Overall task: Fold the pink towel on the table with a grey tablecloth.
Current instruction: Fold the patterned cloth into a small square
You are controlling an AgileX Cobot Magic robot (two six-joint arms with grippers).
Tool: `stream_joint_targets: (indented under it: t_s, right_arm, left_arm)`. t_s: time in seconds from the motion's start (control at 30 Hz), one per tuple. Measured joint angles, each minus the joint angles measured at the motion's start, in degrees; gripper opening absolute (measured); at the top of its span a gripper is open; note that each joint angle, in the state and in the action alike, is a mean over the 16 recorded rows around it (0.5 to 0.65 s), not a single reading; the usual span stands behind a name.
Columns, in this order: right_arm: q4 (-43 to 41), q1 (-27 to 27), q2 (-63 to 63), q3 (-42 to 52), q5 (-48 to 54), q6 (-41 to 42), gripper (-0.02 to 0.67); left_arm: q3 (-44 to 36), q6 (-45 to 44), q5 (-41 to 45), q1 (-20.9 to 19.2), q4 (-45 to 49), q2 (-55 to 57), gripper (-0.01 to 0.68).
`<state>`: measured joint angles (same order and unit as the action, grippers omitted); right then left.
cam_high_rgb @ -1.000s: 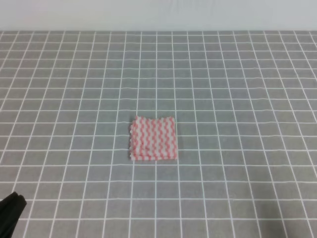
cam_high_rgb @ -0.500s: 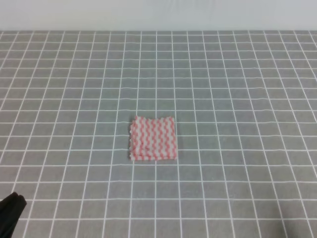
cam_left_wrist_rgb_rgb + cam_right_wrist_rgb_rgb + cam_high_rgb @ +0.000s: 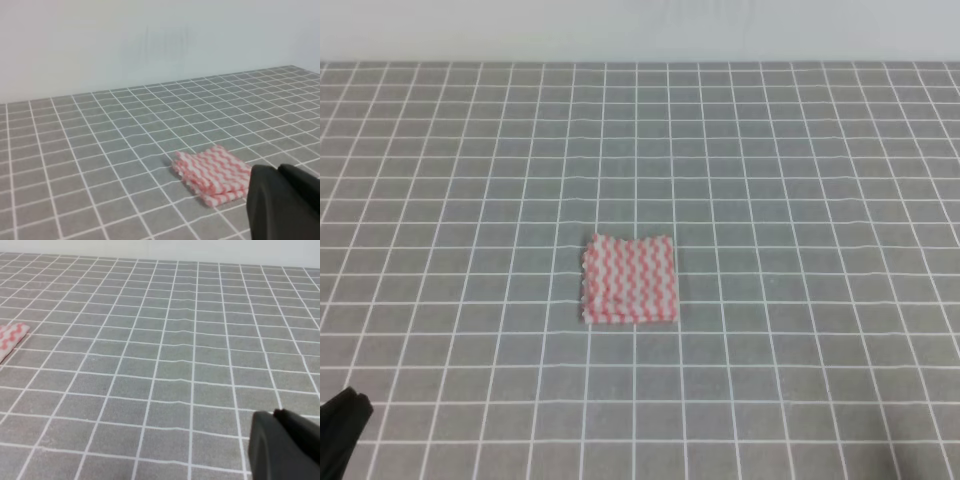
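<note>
The pink towel [image 3: 628,280] lies folded into a small thick square on the table with a grey tablecloth [image 3: 770,180], near the middle. The left wrist view shows the towel's [image 3: 214,175] stacked layers along its near edge. Only a corner of the towel [image 3: 10,337] enters the right wrist view at the left. My left gripper [image 3: 353,402] shows as a dark tip in the bottom-left corner, far from the towel. In its own view the left gripper's [image 3: 278,170] fingers lie together and hold nothing. The right gripper [image 3: 274,414] looks the same, well to the right of the towel.
A pale wall [image 3: 640,30] runs along the table's far edge. The gridded cloth [image 3: 165,340] has faint ripples across its middle.
The left gripper's tip has stayed in the bottom-left corner of the exterior view. The towel has not moved.
</note>
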<state>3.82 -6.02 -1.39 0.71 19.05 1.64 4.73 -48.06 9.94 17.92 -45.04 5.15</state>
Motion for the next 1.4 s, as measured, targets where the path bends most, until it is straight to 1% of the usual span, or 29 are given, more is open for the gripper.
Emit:
stream_joint_targets:
  t_s: [0.07,0.2,0.47,0.6,0.7,0.8,1.03,1.4]
  right_arm:
    - [0.0,0.0,-0.1,0.1,-0.1,0.0,-0.016]
    - [0.0,0.0,0.0,-0.1,0.0,0.0,-0.016]
    - [0.1,0.0,0.1,-0.1,0.0,0.0,-0.016]
    - [0.1,0.0,0.1,-0.1,0.1,0.0,-0.016]
    - [0.1,0.0,0.2,-0.2,0.1,0.0,-0.016]
    - [0.1,0.0,0.2,-0.2,0.1,0.0,-0.016]
    - [0.1,0.0,0.3,-0.3,0.1,0.0,-0.017]
    - [0.1,0.0,0.1,-0.1,0.0,0.0,-0.016]
  left_arm:
    - [-0.3,2.7,-0.8,-0.6,3.2,0.1,-0.002]
    - [-0.9,11.1,-1.4,-3.3,11.8,-0.1,-0.002]
    - [-3.4,30.3,0.9,-11.9,29.2,-2.3,-0.002]
    - [-4.4,35.6,4.6,-15.4,33.5,-4.0,-0.002]
    - [-5.2,36.5,6.8,-16.9,34.4,-5.3,-0.002]
    - [-5.6,36.5,8.5,-17.4,34.8,-6.3,-0.002]
    - [-5.5,36.2,10.4,-17.4,35.5,-6.5,-0.002]
    - [-5.6,36.2,10.3,-17.4,35.6,-6.7,-0.002]
